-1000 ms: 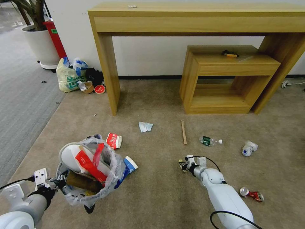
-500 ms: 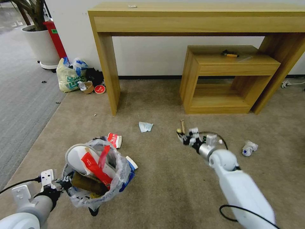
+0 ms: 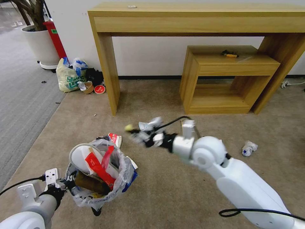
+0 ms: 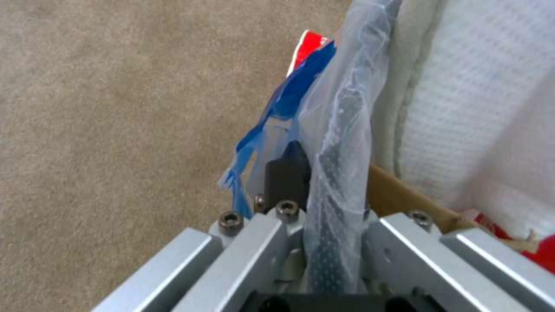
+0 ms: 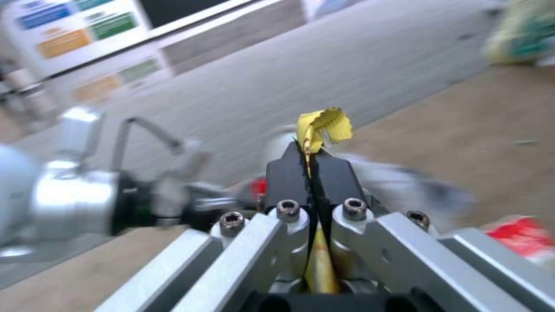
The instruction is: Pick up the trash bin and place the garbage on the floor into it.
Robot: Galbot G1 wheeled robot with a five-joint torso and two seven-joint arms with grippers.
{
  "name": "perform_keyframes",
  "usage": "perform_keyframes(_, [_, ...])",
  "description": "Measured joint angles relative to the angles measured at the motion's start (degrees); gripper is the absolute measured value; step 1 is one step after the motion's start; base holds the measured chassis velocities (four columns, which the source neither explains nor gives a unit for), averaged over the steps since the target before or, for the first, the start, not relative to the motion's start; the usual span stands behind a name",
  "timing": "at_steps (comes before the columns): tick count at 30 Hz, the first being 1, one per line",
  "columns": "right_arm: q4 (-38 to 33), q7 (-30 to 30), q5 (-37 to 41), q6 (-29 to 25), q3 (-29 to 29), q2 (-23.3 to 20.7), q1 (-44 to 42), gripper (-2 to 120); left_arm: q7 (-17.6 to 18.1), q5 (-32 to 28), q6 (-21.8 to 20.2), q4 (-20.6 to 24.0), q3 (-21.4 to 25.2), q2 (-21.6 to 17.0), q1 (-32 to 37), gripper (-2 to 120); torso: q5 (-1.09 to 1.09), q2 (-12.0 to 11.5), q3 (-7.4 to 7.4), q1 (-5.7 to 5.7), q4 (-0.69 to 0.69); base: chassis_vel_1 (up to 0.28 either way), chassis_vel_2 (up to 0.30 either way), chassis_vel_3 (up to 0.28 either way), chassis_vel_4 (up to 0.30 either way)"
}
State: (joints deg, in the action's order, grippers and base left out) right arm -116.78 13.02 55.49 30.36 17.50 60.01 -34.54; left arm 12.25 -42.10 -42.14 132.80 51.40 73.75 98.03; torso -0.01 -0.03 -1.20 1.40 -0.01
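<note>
Trash bin [image 3: 98, 178] sits in the lower left of the head view, held off the beige floor [image 3: 165, 194] and tilted, its mouth turned up and toward the camera. Its clear plastic liner [image 4: 338, 143] bulges over the rim, with a blue patch on the side. Inside it stand a white slipper [image 3: 79, 156], a long red wrapper [image 3: 100, 167] pointing up and to the left, and a piece of brown cardboard.

Left gripper [image 3: 65, 184] is at the bin's near left rim. In the left wrist view its fingers [image 4: 286, 173] are pressed nearly together on the rim and liner, so the bin hangs from this grip.

Right gripper [image 3: 139, 133] is in the middle of the head view, above the floor, pointing left toward the bin. Its fingers [image 5: 289, 173] are closed to a thin slit and pinch a small yellow scrap [image 5: 321, 125], which curls out past the tips.

Other garbage lies on the floor: a red cup [image 3: 115, 138] just behind the bin, and crumpled white paper [image 3: 249, 148] at right, well apart from both grippers.
</note>
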Motion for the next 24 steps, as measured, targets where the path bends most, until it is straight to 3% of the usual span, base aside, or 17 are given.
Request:
perform_keyframes(5, [1.1,-1.6,0.3,1.0,6.1,2.7,2.0,0,0.4,0.0,0.0,0.3,-0.1,0.1,-0.3,0,0.00,0.0,0.00,0.00,0.01,0.000,0.000,0.000,0.000])
perform_keyframes(11, [2.3,-3.2,-1.8,2.0,8.5,2.4,2.2,0,0.5,-0.3,0.0,0.3,0.1,0.2,-0.5,0,0.01,0.0,0.00,0.00,-0.03,0.000,0.000,0.000,0.000])
perform_keyframes(14, [2.4,-6.7,-1.6,4.9,9.9,2.8,2.6,15,0.6,-0.5,0.0,-0.1,0.1,0.2,-1.0,0,0.00,0.0,0.00,0.00,0.00,0.000,0.000,0.000,0.000])
perform_keyframes(24, [2.6,-9.3,-1.8,5.4,9.7,2.1,1.6,47,1.5,-1.7,0.0,-0.6,0.0,-0.3,-2.2,0,0.01,0.0,0.00,0.00,-0.01,0.000,0.000,0.000,0.000])
